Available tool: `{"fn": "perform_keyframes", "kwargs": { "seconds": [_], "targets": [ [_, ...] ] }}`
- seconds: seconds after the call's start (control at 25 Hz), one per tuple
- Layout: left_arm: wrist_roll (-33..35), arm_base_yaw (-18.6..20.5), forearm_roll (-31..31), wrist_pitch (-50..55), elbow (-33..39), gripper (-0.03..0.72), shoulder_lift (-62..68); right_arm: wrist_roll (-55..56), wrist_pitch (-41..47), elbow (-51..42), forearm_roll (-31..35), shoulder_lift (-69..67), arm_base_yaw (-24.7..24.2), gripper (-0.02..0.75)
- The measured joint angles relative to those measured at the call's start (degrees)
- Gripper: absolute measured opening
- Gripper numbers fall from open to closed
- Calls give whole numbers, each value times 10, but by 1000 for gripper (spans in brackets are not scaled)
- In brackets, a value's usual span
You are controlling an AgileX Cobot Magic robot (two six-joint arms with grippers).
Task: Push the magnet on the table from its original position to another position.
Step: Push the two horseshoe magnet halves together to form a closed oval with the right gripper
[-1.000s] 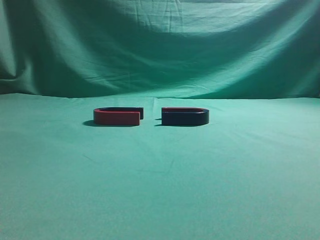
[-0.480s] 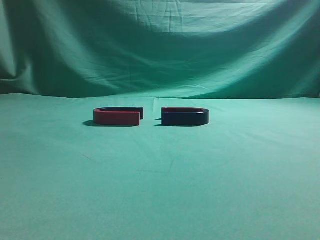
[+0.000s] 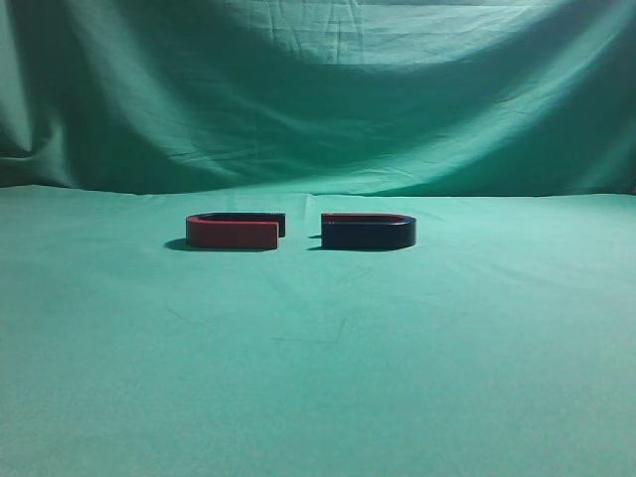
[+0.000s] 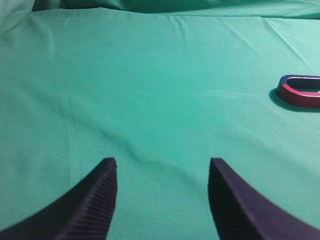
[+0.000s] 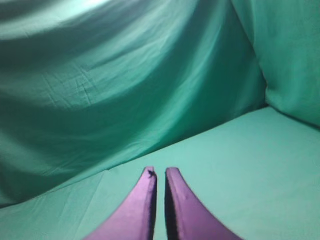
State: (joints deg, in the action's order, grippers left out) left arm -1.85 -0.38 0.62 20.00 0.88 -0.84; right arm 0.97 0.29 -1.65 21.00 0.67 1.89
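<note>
The red-and-dark horseshoe magnet (image 4: 300,92) lies on the green cloth-covered worktop (image 4: 150,100), well ahead and right of the left gripper's (image 4: 162,167) released, empty jaws, while the right gripper's (image 5: 158,174) jaws sit nearly closed, empty.

Neither arm appears in the exterior view.

Left gripper (image 4: 162,167): seen in the left wrist view only. Jaws stand wide apart, with nothing between them. Both dark fingers (image 4: 95,200) rise from the lower edge of the view, ribbed on their inner faces, tips curving inward.

Right gripper (image 5: 159,172): seen in the right wrist view only. Jaws nearly together, a thin slit separating the two fingertips (image 5: 175,177). Nothing is held between them. The fingers taper upward from the lower edge.
</note>
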Motion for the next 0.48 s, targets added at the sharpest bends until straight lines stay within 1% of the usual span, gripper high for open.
{"fn": "perform_keyframes", "kwargs": {
  "seconds": [0.08,0.24,0.36,0.48],
  "targets": [
    [0,0,0,0,0,372,0,-26,1,14,3,0,0,0],
    [0,0,0,0,0,372,0,-83,36,101,-7,-14,0,0],
    [0,0,0,0,0,372,0,-123,83,166,-11,-77,0,0],
    [0,0,0,0,0,372,0,-137,152,218,-7,-161,0,0]
  ]
}}
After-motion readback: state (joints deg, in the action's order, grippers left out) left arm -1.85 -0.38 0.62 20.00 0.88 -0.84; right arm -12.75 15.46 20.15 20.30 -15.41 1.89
